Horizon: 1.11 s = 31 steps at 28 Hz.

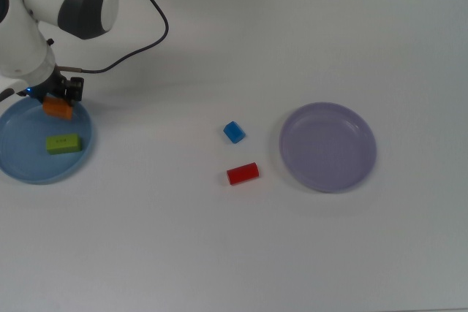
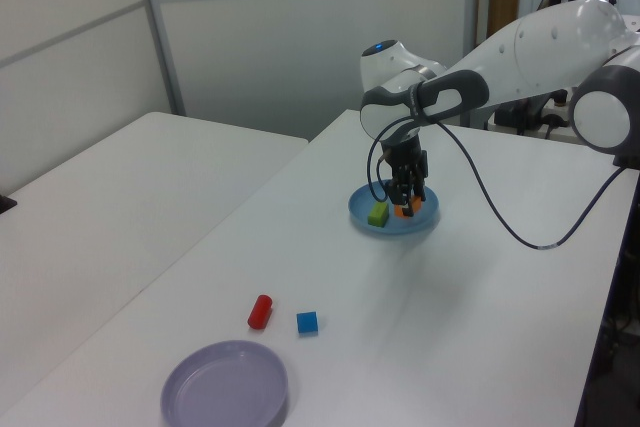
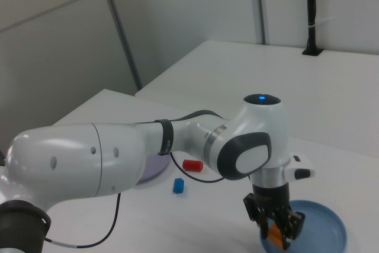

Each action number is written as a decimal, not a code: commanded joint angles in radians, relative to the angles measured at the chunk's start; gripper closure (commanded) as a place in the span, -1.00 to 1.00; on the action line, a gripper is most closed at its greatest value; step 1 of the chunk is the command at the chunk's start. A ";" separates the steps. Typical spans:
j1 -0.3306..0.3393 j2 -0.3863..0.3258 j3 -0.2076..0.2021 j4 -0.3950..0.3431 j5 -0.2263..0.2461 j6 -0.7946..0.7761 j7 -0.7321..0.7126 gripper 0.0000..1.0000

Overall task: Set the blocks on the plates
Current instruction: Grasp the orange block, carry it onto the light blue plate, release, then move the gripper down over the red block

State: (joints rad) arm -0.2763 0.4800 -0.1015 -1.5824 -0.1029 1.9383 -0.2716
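The gripper (image 3: 275, 229) was clamped on the orange slab (image 1: 58, 109), holding it low over the light blue plate (image 1: 22, 166) (beside the lime-green bar (image 1: 63, 143)), evidently for release there; 2 blocks lay on the table.

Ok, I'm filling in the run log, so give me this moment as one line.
gripper: shut on orange block | over blue plate | green block on blue plate | red block, blue cube on table | lavender plate holds nothing
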 commanded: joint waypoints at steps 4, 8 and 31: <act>0.020 0.014 -0.009 0.002 0.000 -0.015 -0.001 -0.53; 0.025 0.009 0.000 0.015 0.003 -0.016 0.009 -1.00; 0.262 -0.018 0.100 0.047 0.055 0.050 0.120 -1.00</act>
State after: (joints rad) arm -0.0410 0.4581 -0.0055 -1.5222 -0.0617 1.9419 -0.1583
